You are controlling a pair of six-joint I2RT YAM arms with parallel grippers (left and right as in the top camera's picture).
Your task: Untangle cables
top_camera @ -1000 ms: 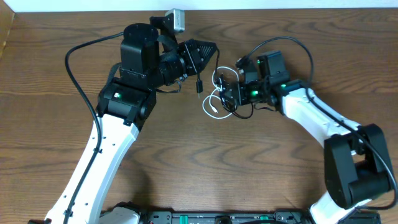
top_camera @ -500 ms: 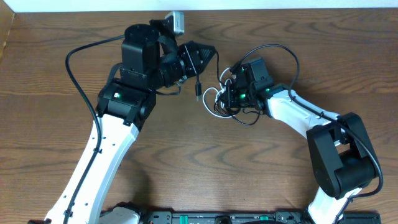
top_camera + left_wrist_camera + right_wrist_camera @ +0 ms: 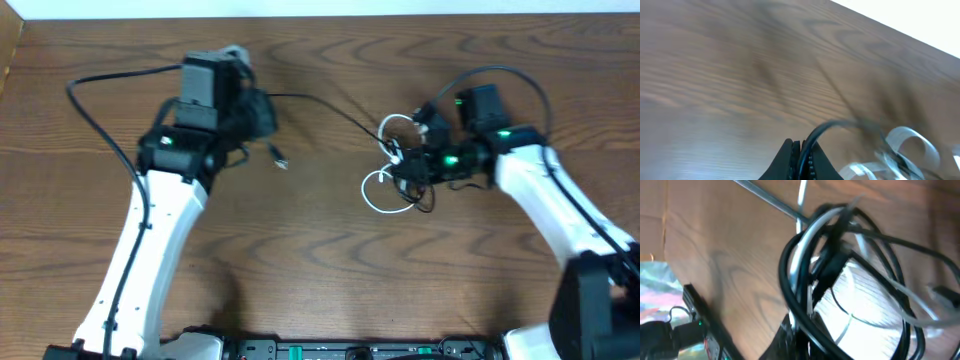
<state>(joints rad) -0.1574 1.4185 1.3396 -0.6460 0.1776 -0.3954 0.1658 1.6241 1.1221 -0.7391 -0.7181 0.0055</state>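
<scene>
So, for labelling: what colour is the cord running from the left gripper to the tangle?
The cable is black, clearest in the overhead view.

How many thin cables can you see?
2. The black cable runs from the left claw across to the right claw; the white cable loops there too. Parts may be hidden.

No text, label, brand, number or sign can be read in any view; both wrist views are blurred.
</scene>
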